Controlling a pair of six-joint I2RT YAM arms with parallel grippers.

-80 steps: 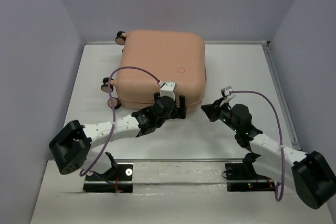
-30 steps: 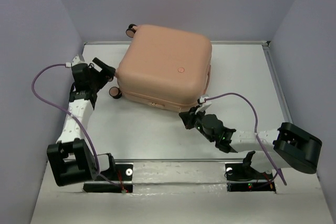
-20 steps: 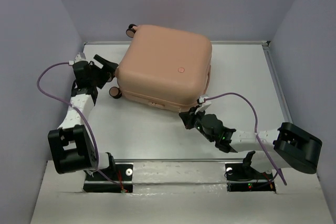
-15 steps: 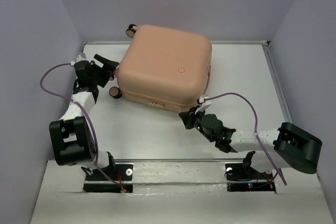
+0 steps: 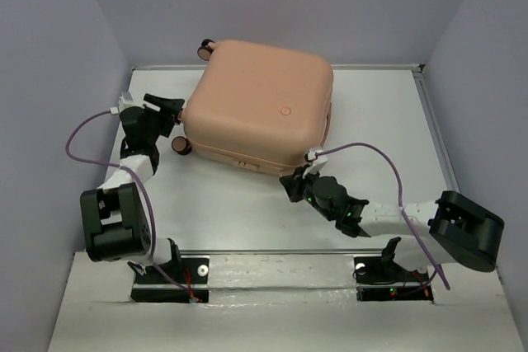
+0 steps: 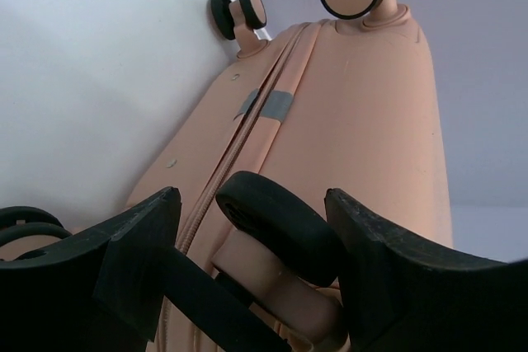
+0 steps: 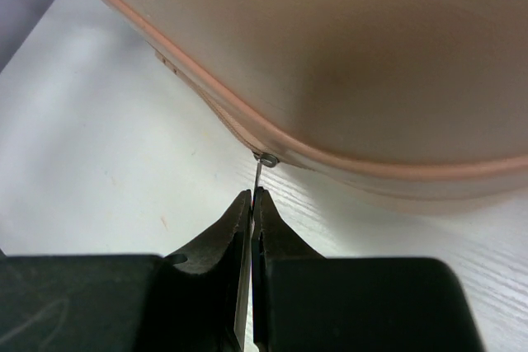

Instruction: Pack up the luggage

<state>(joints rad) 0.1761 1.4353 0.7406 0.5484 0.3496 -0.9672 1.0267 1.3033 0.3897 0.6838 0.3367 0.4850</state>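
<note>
1. Position of the luggage (image 5: 260, 100): the closed peach-pink shell lies flat toward 12 o'clock on the surface (image 5: 239, 212), skewed so that its wheeled end faces 9 o'clock.
2. My right pincer (image 7: 251, 204): the fingertips are together, clamped on the thin zipper pull (image 7: 258, 172), which hangs from the seam (image 7: 190, 88) along the shell's near edge.
3. Governing relation: the shell lies at 12 o'clock from this pincer. The seam's long axis runs roughly from 10 to 4 o'clock in the wrist view, so I judge the coming pull must follow that line rather than draw away from the shell.
4. My left pincer (image 6: 256, 204): the fingers are apart, straddling a caster wheel (image 6: 276, 224) at the 9 o'clock end. I cannot tell whether they touch it.
5. Nearer arm: the right arm is at the zip. I judge the left is placed to brace the shell.
</note>
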